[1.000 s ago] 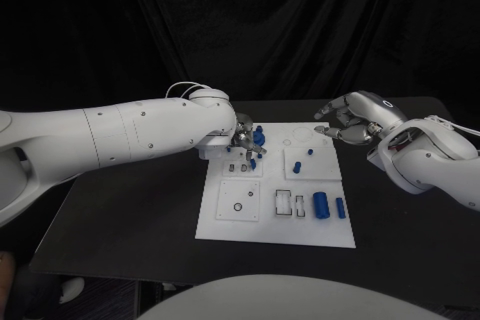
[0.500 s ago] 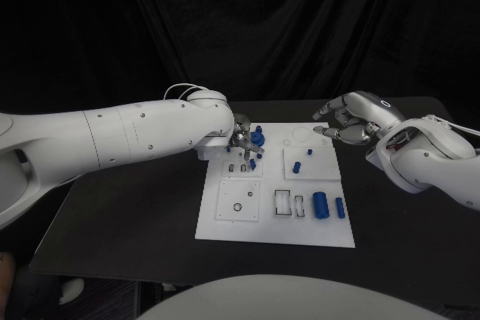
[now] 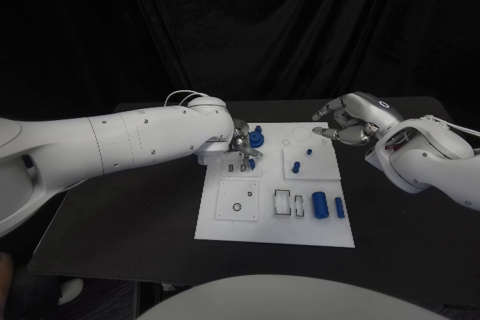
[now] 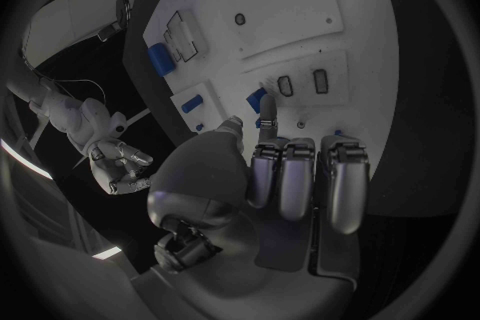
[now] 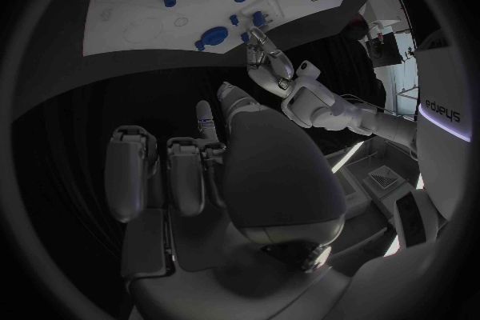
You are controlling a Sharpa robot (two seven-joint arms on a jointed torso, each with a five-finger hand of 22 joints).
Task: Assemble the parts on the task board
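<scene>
White task board [image 3: 250, 226], the flat plate lying in the middle of the black table [image 3: 120, 216], carries small blue plastic parts; one short blue peg [image 3: 252, 163] stands at the board's far left corner, just beside your left hand [image 3: 243, 142]. That hand's fingers [image 4: 268, 114] reach down to the peg, but whether they pinch it I cannot tell. Keep the peg upright over the small slots [image 3: 238, 168] near it and press slowly. Your right hand [image 3: 348, 123] hovers beyond the board's far right corner, fingers loosely curled on nothing.
</scene>
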